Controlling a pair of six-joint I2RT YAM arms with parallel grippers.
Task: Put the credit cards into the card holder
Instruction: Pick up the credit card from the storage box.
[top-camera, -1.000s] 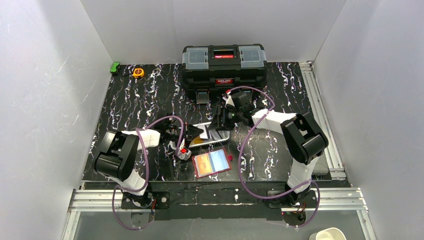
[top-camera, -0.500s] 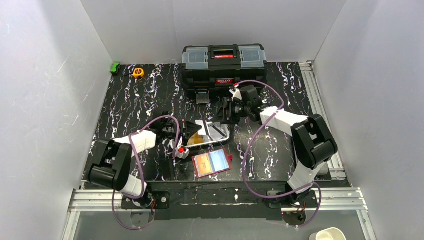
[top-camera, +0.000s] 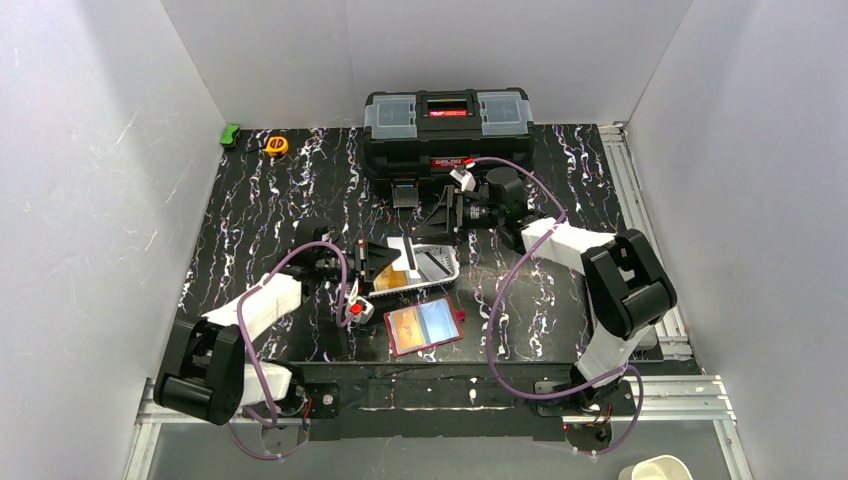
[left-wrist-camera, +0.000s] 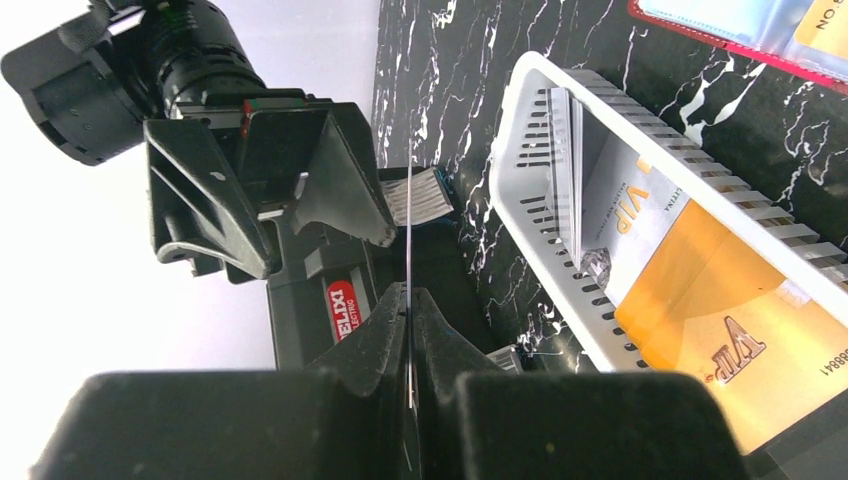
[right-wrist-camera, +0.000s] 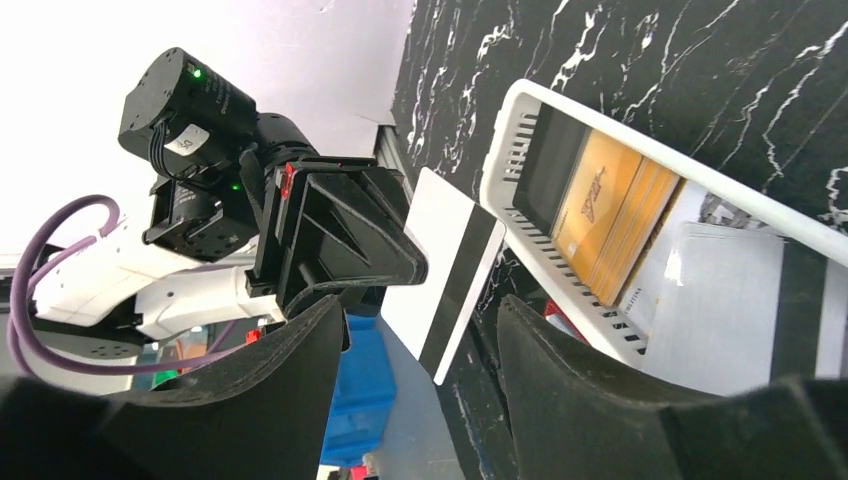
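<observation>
Left gripper (left-wrist-camera: 408, 300) was found clenched on one credit card (right-wrist-camera: 452, 262), white with a black stripe, held upright on edge in the air just beside the white basket (left-wrist-camera: 520, 130). Right gripper (top-camera: 445, 213) stood released and empty, facing that card at close quarters. Further cards (left-wrist-camera: 700, 310) lay in the basket. The card holder (top-camera: 423, 326) lay open on the table, apart from the held card. Assessment: a handover or direct carry appeared in hand. Recommended: keep the pinch firm, level the card, and enter a free pocket squarely, edge first.

"VIP" on orange card (left-wrist-camera: 715, 330) and white card (left-wrist-camera: 640, 205) in basket (left-wrist-camera: 520, 110); "ELIXI" on toolbox label (left-wrist-camera: 341, 311).
</observation>
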